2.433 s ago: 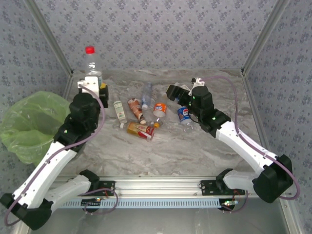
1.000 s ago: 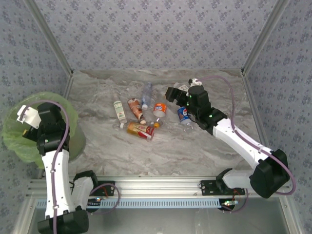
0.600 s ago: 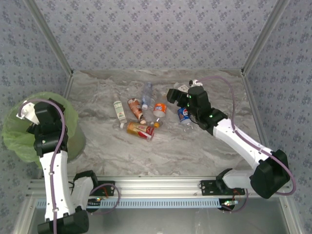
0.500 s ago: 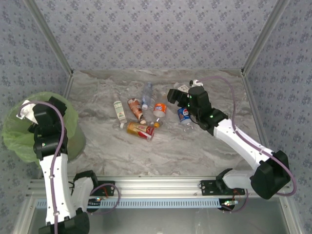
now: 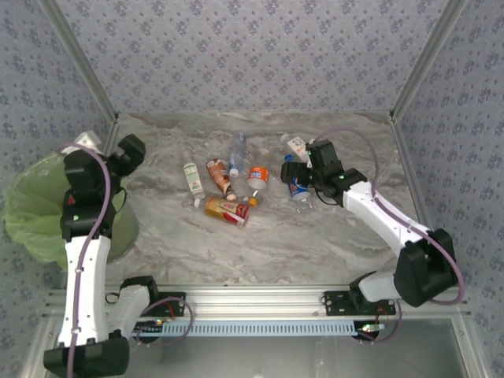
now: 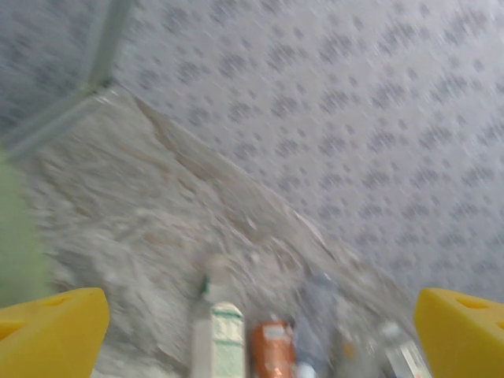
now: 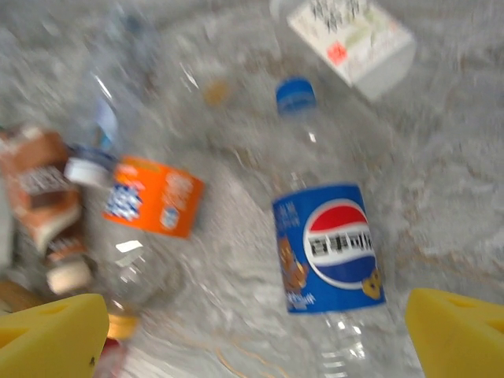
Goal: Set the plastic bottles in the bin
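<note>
Several plastic bottles lie in a loose group mid-table: a white-and-green one (image 5: 191,177), a brown one (image 5: 218,175), a clear bluish one (image 5: 239,150), an orange-labelled one (image 5: 258,175), a red-and-yellow one (image 5: 226,209), a blue Pepsi one (image 5: 297,187) and a white-labelled one (image 5: 296,145). My right gripper (image 5: 294,168) hovers over the Pepsi bottle (image 7: 329,246), open (image 7: 253,335), its yellow fingertips (image 7: 51,335) wide on either side. My left gripper (image 5: 130,150) is raised beside the green-bagged bin (image 5: 35,206), open and holding nothing (image 6: 256,327); it faces the bottles (image 6: 216,342).
Patterned walls with metal corner posts (image 5: 413,67) enclose the marble table (image 5: 276,244). The bin stands off the table's left edge. A metal rail (image 5: 252,303) with the arm bases runs along the near edge. Open table lies in front of the bottles.
The left arm carried a red-capped bottle over the bin, then swung back up toward the table with nothing in it. The right gripper moved lower, over the Pepsi bottle.
</note>
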